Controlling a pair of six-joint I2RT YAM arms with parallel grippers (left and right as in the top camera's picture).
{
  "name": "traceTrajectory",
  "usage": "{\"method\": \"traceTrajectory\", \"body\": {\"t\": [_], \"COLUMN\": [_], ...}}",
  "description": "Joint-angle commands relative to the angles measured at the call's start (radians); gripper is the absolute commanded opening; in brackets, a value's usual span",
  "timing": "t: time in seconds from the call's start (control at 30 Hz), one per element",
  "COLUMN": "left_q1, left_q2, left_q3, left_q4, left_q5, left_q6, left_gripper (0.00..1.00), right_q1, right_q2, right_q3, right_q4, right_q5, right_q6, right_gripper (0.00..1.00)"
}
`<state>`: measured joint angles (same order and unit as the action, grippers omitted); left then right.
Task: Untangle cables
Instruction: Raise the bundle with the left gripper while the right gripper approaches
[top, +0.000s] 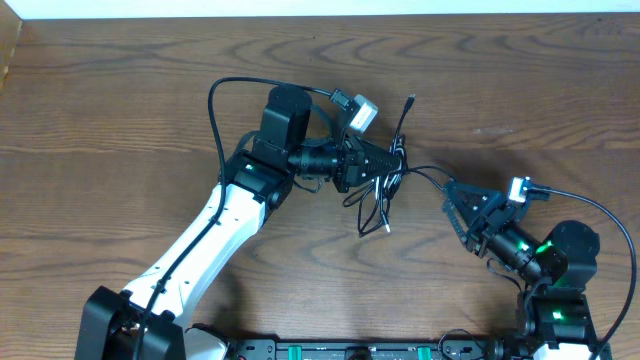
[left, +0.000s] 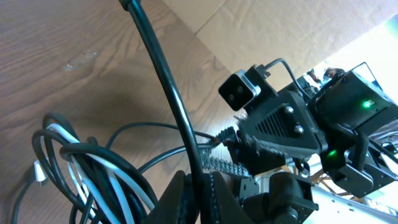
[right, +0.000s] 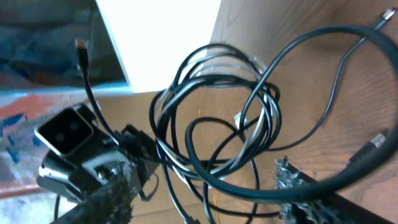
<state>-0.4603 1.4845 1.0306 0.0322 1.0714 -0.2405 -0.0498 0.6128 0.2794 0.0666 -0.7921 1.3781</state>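
You were working over a dark brown wooden table, its grain running side to side, with a pale white strip bordering its far edge.

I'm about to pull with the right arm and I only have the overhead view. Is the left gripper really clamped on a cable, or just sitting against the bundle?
Observer: It's clamped. In the left wrist view the left gripper is shut on one black cable, which rises from between its jaws.
Operator: Is there any white cord in that knot?
Observer: Yes. A white cable runs through the black loops of the bundle, lower left in that view.
Operator: Has the right gripper got anything?
Observer: Nothing is gripped. In the right wrist view the right gripper stands open, and a black strand arcs across the gap between its jaws.
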Motion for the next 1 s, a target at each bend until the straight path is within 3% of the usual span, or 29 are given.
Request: {"method": "traceTrajectory", "body": {"t": [0.0,0.23,0.43,0.6,0.77,0.83,0.97], "left_q1": [-0.002,-0.002,-0.002,-0.007,-0.017,-0.016,-0.014], "left_q2": [-0.016,-0.016,-0.016,-0.016,-0.016,-0.016,-0.016], "left_q3": [0.008,0.008,0.008,0.008,0.008,0.008,0.008], "left_q4": [0.002,0.003,0.002,0.003,0.009,0.012,0.015], "left_q5": [0.026,0.106,0.119,0.125,0.117,0.093,-0.044], "left_q6": [0.034,0.034,0.034,0.034,0.034,0.027,-0.113], "left_gripper": [0.08,0.08,0.08,0.08,0.08,0.08,0.07], "right_q1": [0.017,0.091,0.172,0.241,0.326,0.334,0.330], "right_q2": [0.024,0.120,0.199,0.251,0.303,0.315,0.320], "right_q3": [0.014,0.014,0.014,0.014,0.014,0.014,0.014], "right_q4": [0.001,0.006,0.131,0.282,0.317,0.303,0.261], "right_q5": [0.084,0.153,0.199,0.199,0.199,0.199,0.228], "right_q6": [0.042,0.042,-0.027,-0.056,-0.145,-0.233,-0.437], "right_gripper": [0.63,0.56,0.17,0.01,0.04,0.13,0.45]}}
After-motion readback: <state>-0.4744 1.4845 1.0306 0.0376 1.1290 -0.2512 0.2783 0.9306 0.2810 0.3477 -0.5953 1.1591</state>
